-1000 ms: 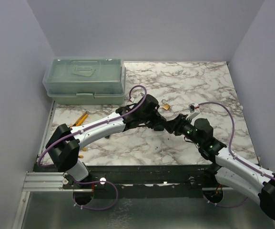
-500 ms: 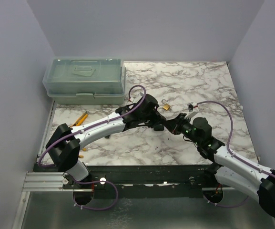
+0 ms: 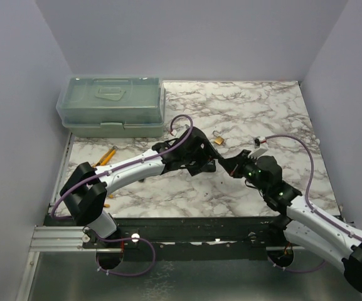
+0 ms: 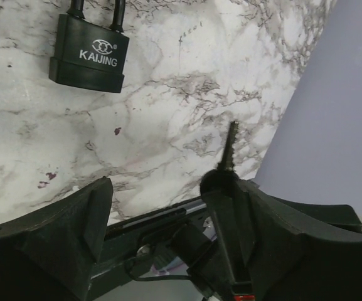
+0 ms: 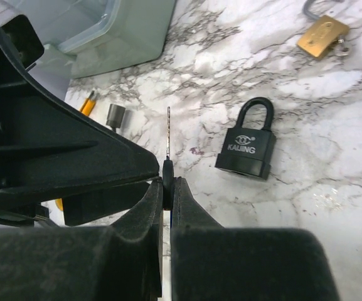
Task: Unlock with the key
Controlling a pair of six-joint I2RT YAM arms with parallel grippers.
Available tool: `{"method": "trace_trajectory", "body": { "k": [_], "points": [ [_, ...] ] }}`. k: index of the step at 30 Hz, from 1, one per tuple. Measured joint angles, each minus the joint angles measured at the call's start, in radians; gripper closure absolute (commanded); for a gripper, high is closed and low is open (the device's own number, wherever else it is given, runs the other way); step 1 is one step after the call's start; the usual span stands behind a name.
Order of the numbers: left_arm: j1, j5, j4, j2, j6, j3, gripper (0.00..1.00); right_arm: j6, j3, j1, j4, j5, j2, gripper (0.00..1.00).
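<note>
Your table [image 3: 262,106] has a marble pattern. The biggest thing on it is the pale green lidded box [image 3: 111,106] at the far left corner. The left arm [image 3: 130,168] and the right arm [image 3: 312,219] both reach in to the middle of the table, where their tips meet nose to nose.

Your left claw [image 4: 174,200] stands wide. Its two black fingers [image 4: 61,232] are spread far apart and hold nothing. Your right claw [image 5: 167,188] comes into that gap from the opposite side, with its own fingers pressed tight together on the key.

The yellow-handled utility knife lies in front of the box, out beyond the left arm. The black padlock [image 4: 90,53], marked KAIJING, lies flat on the table near the claws, and nothing touches it. The brass padlock [image 3: 218,138] lies farther out, apart from the black one.

The key [image 5: 167,141] is the smallest thing here. Its round black head is pinched between the right claw's fingertips, and the thin metal blade sticks straight out past them, bare along its whole length. It sits between the left claw's spread fingers, just beside one of them. You cannot tell whether that finger touches the head. The blade is in neither padlock, and the black padlock lies off to one side of it.
</note>
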State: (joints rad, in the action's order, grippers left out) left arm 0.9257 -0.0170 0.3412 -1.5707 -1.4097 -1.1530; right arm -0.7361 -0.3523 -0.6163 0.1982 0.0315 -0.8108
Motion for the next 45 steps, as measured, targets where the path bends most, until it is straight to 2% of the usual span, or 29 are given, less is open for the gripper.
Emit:
{"method": "trace_trajectory", "body": {
  "k": [5,10,23,33,40,45],
  "points": [
    [-0.003,0.001,0.035,0.0,0.073,0.006,0.18,-0.01,0.0,0.0,-0.128,0.074,0.107,1.0],
    [-0.003,-0.034,0.157,-0.031,0.175,-0.035,0.19,-0.016,-0.001,0.0,-0.25,0.129,0.209,1.0],
    [-0.009,-0.091,0.317,-0.331,0.43,-0.363,0.2,-0.032,-0.031,0.0,-0.487,0.215,0.389,1.0],
    [-0.007,-0.15,0.448,-0.513,0.551,-0.552,0.19,-0.033,-0.068,0.0,-0.596,0.259,0.466,1.0],
    [-0.004,-0.156,0.483,-0.571,0.575,-0.6,0.21,-0.035,-0.068,0.0,-0.614,0.264,0.471,1.0],
    [0.006,-0.156,0.496,-0.601,0.577,-0.603,0.27,-0.035,-0.068,0.0,-0.616,0.265,0.471,1.0]
  ]
}}
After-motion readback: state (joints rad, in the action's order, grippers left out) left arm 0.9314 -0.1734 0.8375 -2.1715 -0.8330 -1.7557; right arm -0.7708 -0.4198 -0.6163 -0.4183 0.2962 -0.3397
